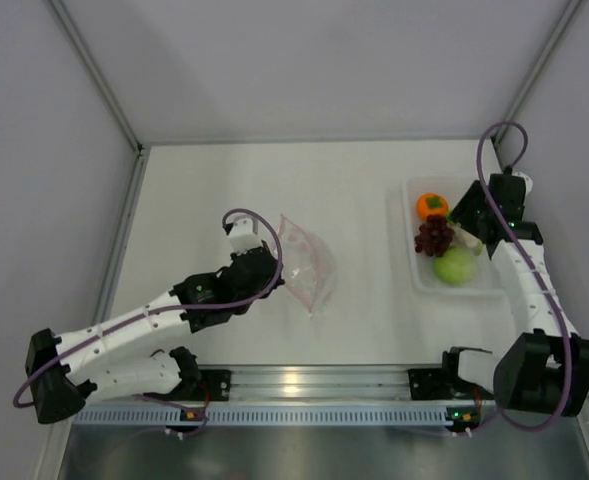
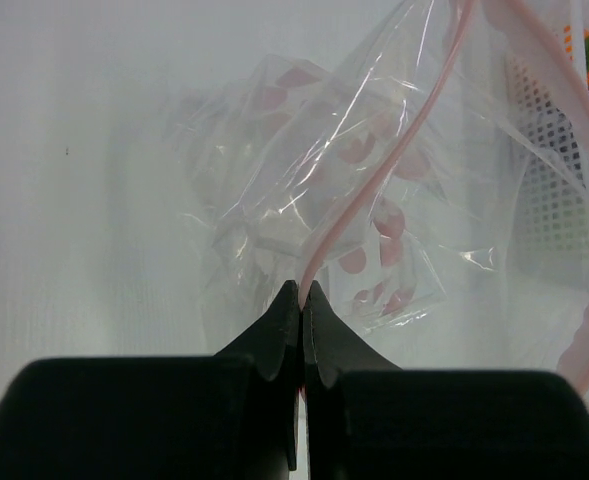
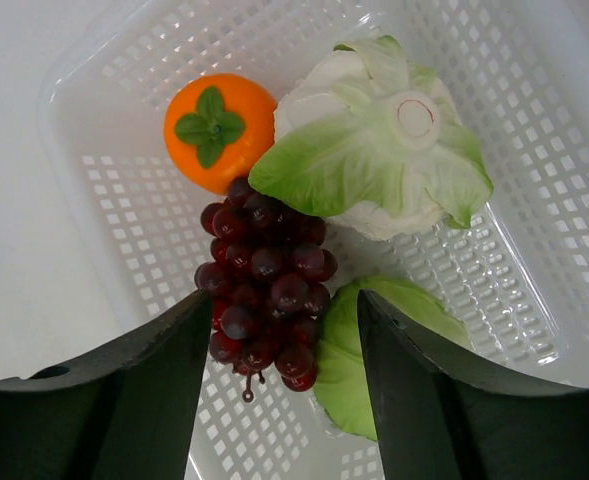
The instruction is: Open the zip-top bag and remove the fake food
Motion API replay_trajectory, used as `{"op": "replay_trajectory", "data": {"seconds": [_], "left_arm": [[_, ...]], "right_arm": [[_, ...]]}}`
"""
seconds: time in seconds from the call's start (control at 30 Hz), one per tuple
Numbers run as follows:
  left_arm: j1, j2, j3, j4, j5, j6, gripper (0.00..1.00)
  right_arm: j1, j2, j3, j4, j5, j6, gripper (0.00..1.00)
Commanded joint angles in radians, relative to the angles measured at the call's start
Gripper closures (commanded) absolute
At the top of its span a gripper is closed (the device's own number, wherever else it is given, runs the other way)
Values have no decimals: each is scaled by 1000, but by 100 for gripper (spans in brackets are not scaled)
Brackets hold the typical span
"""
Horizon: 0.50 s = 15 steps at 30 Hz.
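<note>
The clear zip-top bag (image 1: pixel 307 263) with its pink zip strip (image 2: pixel 394 165) hangs over the table centre, open and empty-looking. My left gripper (image 1: pixel 274 262) is shut on the bag's zip edge (image 2: pixel 303 290). The fake food lies in the white tray (image 1: pixel 412 270) at the right: an orange fruit (image 1: pixel 432 206), a grape bunch (image 1: pixel 433 236), a green cabbage (image 1: pixel 455 265) and a leafy vegetable (image 3: pixel 374 150). My right gripper (image 1: pixel 471 228) is open above the tray, its jaws on either side of the grapes (image 3: pixel 264 280) and cabbage (image 3: pixel 374 350), not touching them.
Grey walls enclose the white table on the left, back and right. The arms' bases and a metal rail (image 1: pixel 304 385) run along the near edge. The tray stands close to the right wall.
</note>
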Motion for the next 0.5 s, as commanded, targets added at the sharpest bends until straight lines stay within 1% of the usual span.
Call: {"op": "replay_trajectory", "data": {"seconds": [0.0,0.03,0.07,0.1,0.13,0.17,0.2,0.3,0.33,0.43,0.47], "left_arm": [[59,-22,52,-37,38,47,100],[70,-25,58,-45,41,53,100],[90,-25,75,-54,46,68,100],[99,-27,84,-71,48,74,100],[107,-30,96,-81,48,82,100],[118,-28,109,-92,45,100,100],[136,-27,141,-120,37,110,100],[168,-13,221,-169,-3,154,100],[178,-4,244,-211,-15,165,100],[228,44,340,-253,-40,221,100],[243,77,363,-276,-44,261,100]], "right_arm": [[-10,-78,72,-10,-15,-28,38],[-9,-95,83,-20,-25,-30,36],[-10,-132,86,-32,-32,-37,29],[-9,-152,87,-36,-61,-40,19],[-9,-172,92,-41,-80,-48,15],[-9,-204,97,-46,-92,-59,3],[-9,-216,106,-68,-133,-63,0],[-7,-265,110,-89,-195,-71,1],[-4,-276,104,-96,-212,-71,1],[5,-317,86,-104,-273,-66,1],[8,-336,83,-107,-282,-62,1]]}}
